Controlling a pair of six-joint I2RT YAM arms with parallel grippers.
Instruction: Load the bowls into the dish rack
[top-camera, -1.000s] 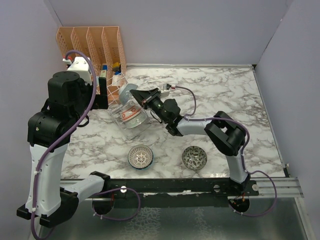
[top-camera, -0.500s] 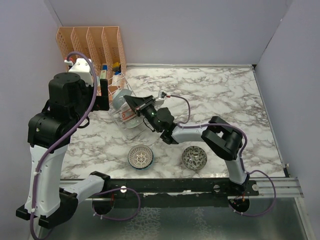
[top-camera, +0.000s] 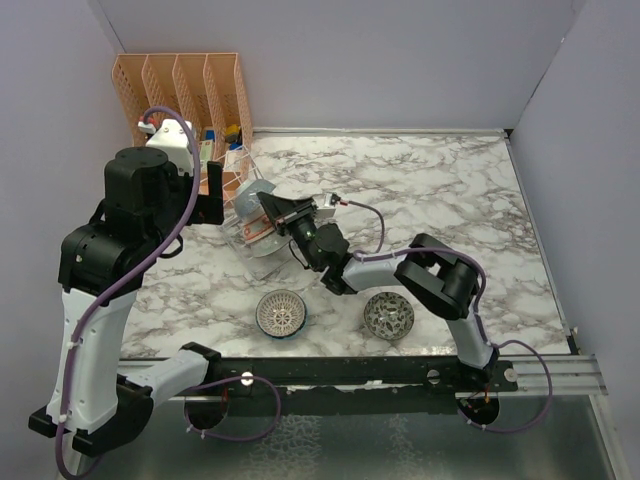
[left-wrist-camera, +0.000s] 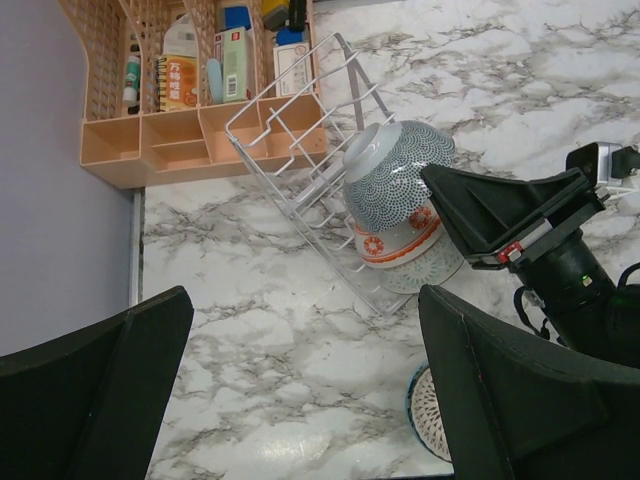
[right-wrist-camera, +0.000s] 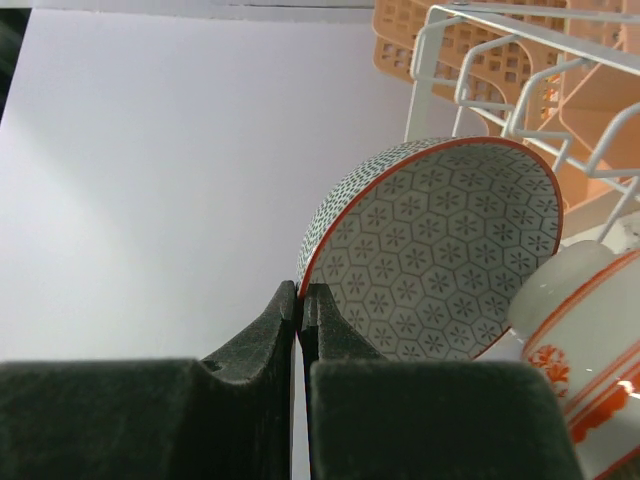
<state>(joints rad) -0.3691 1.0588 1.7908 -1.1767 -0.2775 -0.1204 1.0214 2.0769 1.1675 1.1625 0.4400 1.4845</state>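
Note:
The wire dish rack (top-camera: 243, 235) sits tilted beside the orange organizer; it also shows in the left wrist view (left-wrist-camera: 290, 150). My right gripper (top-camera: 264, 208) is shut on the rim of the grey-white, red-rimmed bowl (right-wrist-camera: 440, 250) and holds it on edge at the rack's mouth (left-wrist-camera: 395, 175). A white bowl with orange marks and a pale green inside (left-wrist-camera: 400, 238) lies in the rack just below it. The white lattice bowl (top-camera: 281, 312) and the green leaf-patterned bowl (top-camera: 388, 315) stand on the table near the front. My left gripper (left-wrist-camera: 305, 400) is open and empty, high above the table left of the rack.
The orange slotted organizer (top-camera: 185, 90) with small items stands in the back left corner, touching the rack. Walls close the left, back and right. The right arm stretches low across the table's middle, between the rack and the two loose bowls.
My right gripper has moved slightly toward the front with the red-rimmed bowl, bringing it against the bowl in the rack. The left arm has barely moved.

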